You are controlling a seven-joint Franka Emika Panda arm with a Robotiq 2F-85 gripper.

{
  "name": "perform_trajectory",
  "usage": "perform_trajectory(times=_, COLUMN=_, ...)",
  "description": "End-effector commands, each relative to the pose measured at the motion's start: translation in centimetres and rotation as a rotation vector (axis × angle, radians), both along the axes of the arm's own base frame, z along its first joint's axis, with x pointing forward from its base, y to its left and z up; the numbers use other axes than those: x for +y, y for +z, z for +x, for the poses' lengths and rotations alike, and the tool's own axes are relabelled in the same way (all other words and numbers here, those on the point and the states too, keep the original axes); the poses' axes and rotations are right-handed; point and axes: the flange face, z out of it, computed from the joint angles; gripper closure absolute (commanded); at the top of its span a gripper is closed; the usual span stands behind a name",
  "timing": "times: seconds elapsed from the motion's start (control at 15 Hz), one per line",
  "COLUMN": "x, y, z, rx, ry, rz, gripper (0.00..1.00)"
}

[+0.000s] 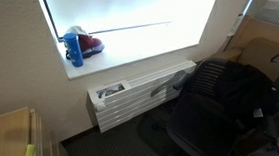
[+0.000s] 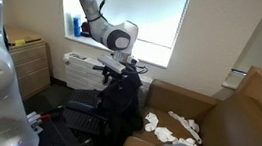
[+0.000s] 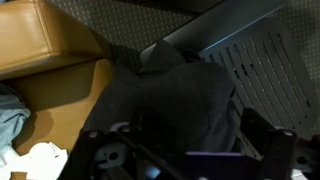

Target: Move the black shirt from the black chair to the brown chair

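1. Wrist view: gripper (image 3: 185, 155) open, jaws wide apart at the lower edge, with the shirt (image 3: 180, 100) between and beyond them. Cannot tell whether the fingers touch the cloth.
2. Only this view shows the cloth up close. It is limp, dark charcoal-black, bunched into a rounded hump with soft folds.
3. Exterior view: gripper (image 2: 120, 70) hangs just above the shirt (image 2: 119, 107), which is draped over the back of the black chair (image 2: 80, 117).
4. Same view: the brown chair (image 2: 242, 112) stands just beside the black chair, with white cloths (image 2: 179, 131) on its seat. The wrist view shows only its tan corner (image 3: 50, 40) and some of the cloths.
5. Exterior view: black chair (image 1: 213, 104) seen from above, near a radiator (image 1: 133, 93). Here the shirt does not separate from the black mesh, and the gripper is only partly shown.
6. This view also shows the sill, with a blue bottle (image 1: 75, 49) on it.
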Motion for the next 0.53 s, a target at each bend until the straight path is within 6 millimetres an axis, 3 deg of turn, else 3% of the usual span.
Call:
perform_trajectory(times=0.0, x=0.3, y=-0.4, z=0.2, rx=0.008, ry=0.002, rz=-0.001, gripper=0.00)
perform_trajectory(times=0.13, x=-0.2, y=-1.3, z=0.4, rx=0.019, ry=-0.023, rz=-0.021, gripper=0.02)
perform_trajectory(times=0.2, x=-0.5, y=-1.6, z=0.4, rx=0.024, ry=-0.033, rz=-0.033, gripper=0.26)
perform_trajectory(times=0.33, x=-0.6, y=-1.9, z=0.4, rx=0.033, ry=-0.065, rz=-0.043, gripper=0.31)
perform_trajectory(times=0.47, x=-0.6, y=-1.7, z=0.6, rx=0.036, ry=-0.080, rz=-0.045, gripper=0.45)
